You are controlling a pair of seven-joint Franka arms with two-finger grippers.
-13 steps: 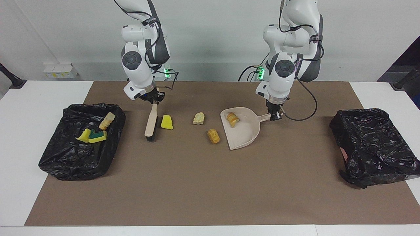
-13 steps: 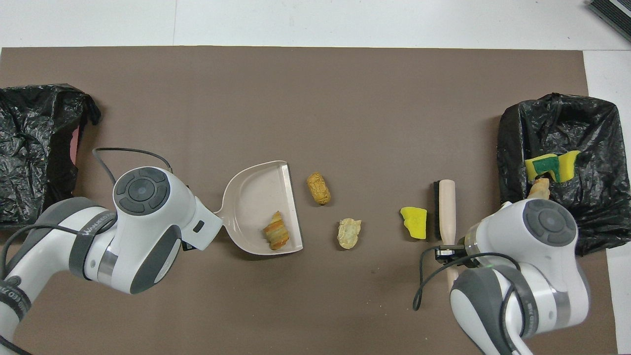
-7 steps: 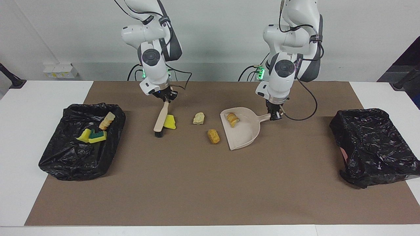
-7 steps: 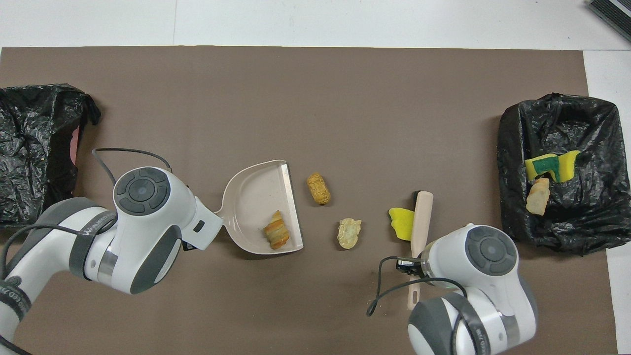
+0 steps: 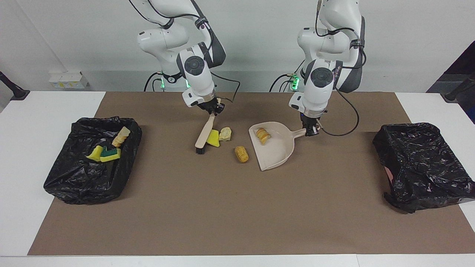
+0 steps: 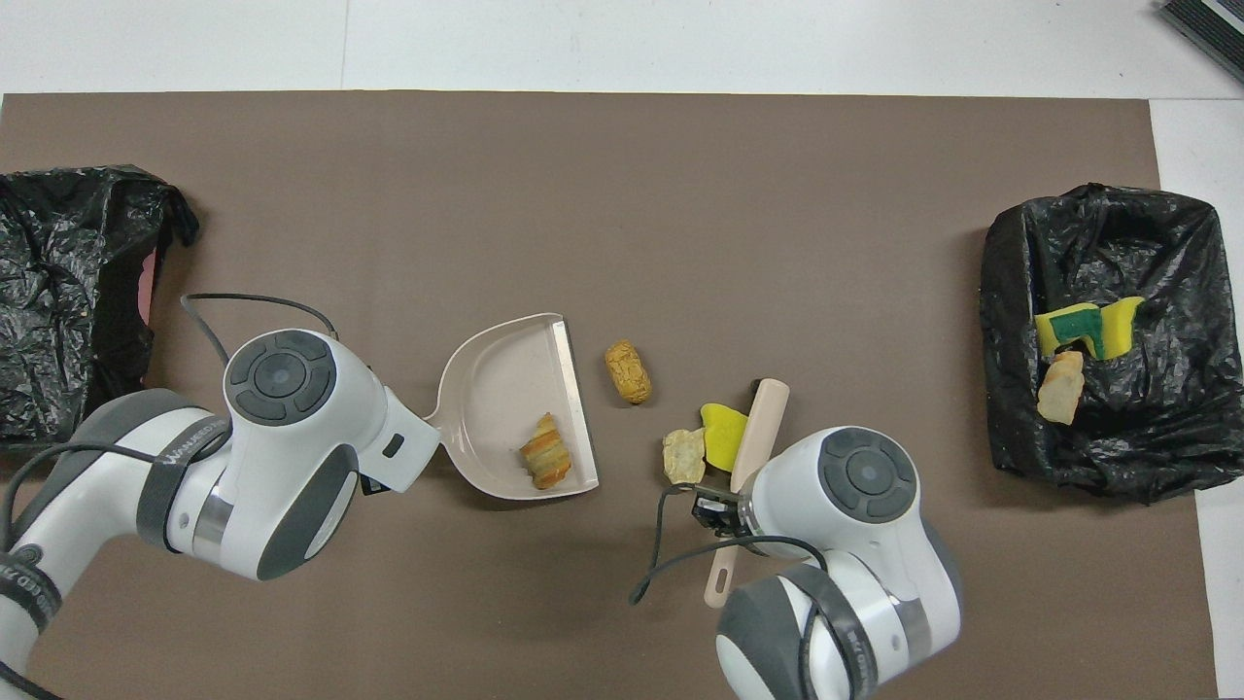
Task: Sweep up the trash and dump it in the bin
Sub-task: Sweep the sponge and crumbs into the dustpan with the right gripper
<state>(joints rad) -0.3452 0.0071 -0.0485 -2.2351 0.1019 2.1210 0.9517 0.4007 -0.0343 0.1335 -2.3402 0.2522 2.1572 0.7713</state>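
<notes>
My right gripper (image 5: 214, 110) is shut on the handle of the beige, black-bristled brush (image 5: 203, 137), which slants down to the mat. The brush (image 6: 762, 429) presses a yellow sponge chunk (image 5: 213, 138) against a pale bread piece (image 5: 225, 133). A tan-orange piece (image 5: 241, 154) lies alone on the mat beside the dustpan's lip. My left gripper (image 5: 310, 130) is shut on the handle of the beige dustpan (image 5: 276, 152), which rests on the mat and holds one bread piece (image 6: 545, 465). The bin (image 5: 74, 174) at the right arm's end holds several scraps of trash.
A second black-bagged bin (image 5: 423, 163) sits at the left arm's end of the table. A brown mat (image 5: 230, 215) covers most of the white tabletop. The left arm's cable (image 6: 253, 299) loops over the mat near the dustpan.
My right arm swept the brush toward the dustpan, pushing the yellow sponge chunk along until it met the pale bread piece. The left arm and the dustpan stayed still.
</notes>
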